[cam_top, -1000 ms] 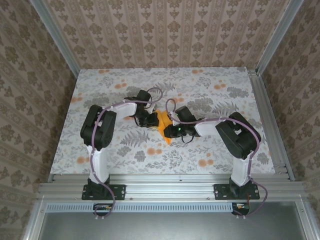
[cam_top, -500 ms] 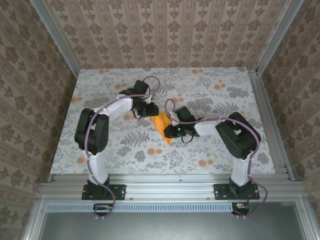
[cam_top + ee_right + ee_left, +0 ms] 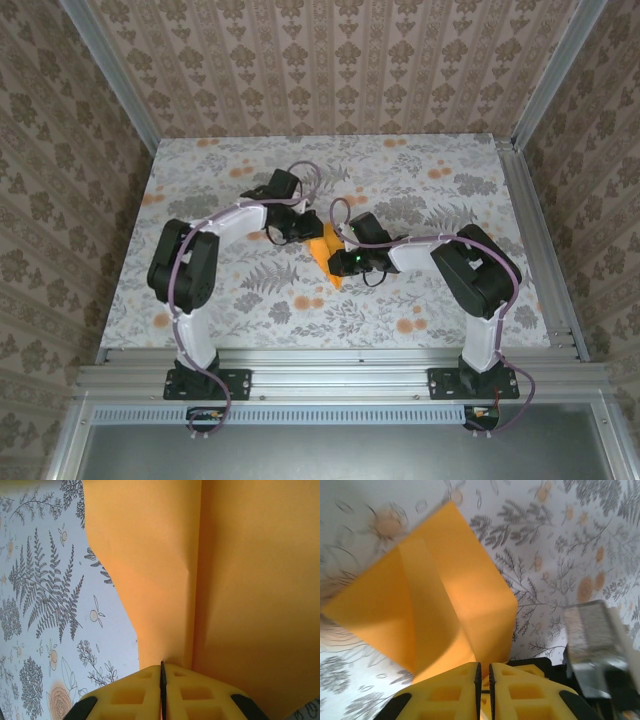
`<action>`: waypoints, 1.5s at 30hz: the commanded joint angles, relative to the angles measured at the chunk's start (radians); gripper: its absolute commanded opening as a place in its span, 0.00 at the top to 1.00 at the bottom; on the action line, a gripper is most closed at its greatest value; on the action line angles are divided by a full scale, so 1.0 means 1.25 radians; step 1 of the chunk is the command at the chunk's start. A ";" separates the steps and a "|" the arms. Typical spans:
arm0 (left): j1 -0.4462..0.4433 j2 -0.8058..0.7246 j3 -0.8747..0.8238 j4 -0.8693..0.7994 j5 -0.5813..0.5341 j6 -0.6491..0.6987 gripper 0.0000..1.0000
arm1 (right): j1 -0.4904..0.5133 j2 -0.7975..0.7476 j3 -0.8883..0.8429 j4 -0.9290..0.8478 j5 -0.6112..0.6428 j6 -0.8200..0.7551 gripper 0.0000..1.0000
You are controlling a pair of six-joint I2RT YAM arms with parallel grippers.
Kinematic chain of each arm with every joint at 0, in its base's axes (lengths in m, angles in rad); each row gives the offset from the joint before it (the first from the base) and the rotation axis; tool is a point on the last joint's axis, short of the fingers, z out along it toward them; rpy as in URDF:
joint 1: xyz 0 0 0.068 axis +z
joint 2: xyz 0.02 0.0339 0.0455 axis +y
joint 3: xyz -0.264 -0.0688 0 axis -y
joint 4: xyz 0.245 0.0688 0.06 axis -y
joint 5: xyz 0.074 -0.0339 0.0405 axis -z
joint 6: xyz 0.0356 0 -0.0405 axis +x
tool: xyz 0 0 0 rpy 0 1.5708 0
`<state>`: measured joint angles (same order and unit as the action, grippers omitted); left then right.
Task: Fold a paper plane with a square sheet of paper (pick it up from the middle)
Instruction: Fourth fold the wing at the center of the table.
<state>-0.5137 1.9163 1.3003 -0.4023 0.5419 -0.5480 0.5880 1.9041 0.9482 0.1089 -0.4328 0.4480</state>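
1. Top external view: the square sheet of paper, bright orange and creased into a smaller shape, sits at the middle of the floral table. It lies well away from every edge, between the tips of the two arms.
2. The left gripper meets the paper's far-left side. The right gripper meets its near-right side, with a green light glowing on its body.
3. Left wrist view: the yellow fingers are slightly apart with a thin dark slit between them. The paper's lower edge reaches toward that slit, and the pincer is narrow and still closing.
4. This view gives detail too small to tell from overhead: a straight fold line across the paper, one flap lying over another, and a shadow on the table by its left corner.
5. Right wrist view: the right fingers are closed tight on the paper. It rises from them in two panels split by a long crease.
6. The table's grey fern and pale orange flower print reads clearly to the left of the sheet.
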 commanded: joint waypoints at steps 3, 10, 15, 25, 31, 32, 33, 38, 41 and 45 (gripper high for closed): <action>-0.014 0.061 -0.008 0.055 0.076 -0.041 0.86 | 0.006 0.044 -0.043 -0.151 0.053 0.006 0.87; -0.025 0.121 -0.009 0.051 0.087 -0.029 0.87 | 0.006 0.044 -0.041 -0.148 0.056 0.013 0.87; -0.026 0.152 -0.009 0.065 0.051 -0.024 0.87 | 0.006 0.047 -0.038 -0.151 0.057 0.012 0.87; -0.026 0.175 0.048 -0.007 -0.144 0.017 0.89 | 0.016 0.048 -0.035 -0.175 0.089 0.007 0.87; -0.014 0.187 0.080 0.009 -0.203 0.009 0.88 | 0.018 0.051 -0.035 -0.191 0.102 0.000 0.88; -0.008 0.189 0.084 0.013 -0.199 0.010 0.88 | 0.018 0.052 -0.034 -0.193 0.104 -0.001 0.88; -0.003 0.191 0.088 0.015 -0.198 0.011 0.88 | 0.018 0.052 -0.034 -0.194 0.105 -0.002 0.88; 0.024 0.216 0.123 0.016 -0.176 0.023 0.88 | 0.018 0.053 -0.035 -0.194 0.106 -0.002 0.88; 0.033 0.223 0.135 0.023 -0.153 0.022 0.88 | 0.019 0.052 -0.037 -0.197 0.104 -0.003 0.88; 0.041 0.242 0.160 0.011 -0.151 0.040 0.87 | 0.017 0.053 -0.038 -0.202 0.106 -0.005 0.89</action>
<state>-0.5205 2.1498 1.4704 -0.4538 0.5400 -0.5419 0.5995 1.9026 0.9623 0.1055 -0.3428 0.4477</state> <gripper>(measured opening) 0.127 0.116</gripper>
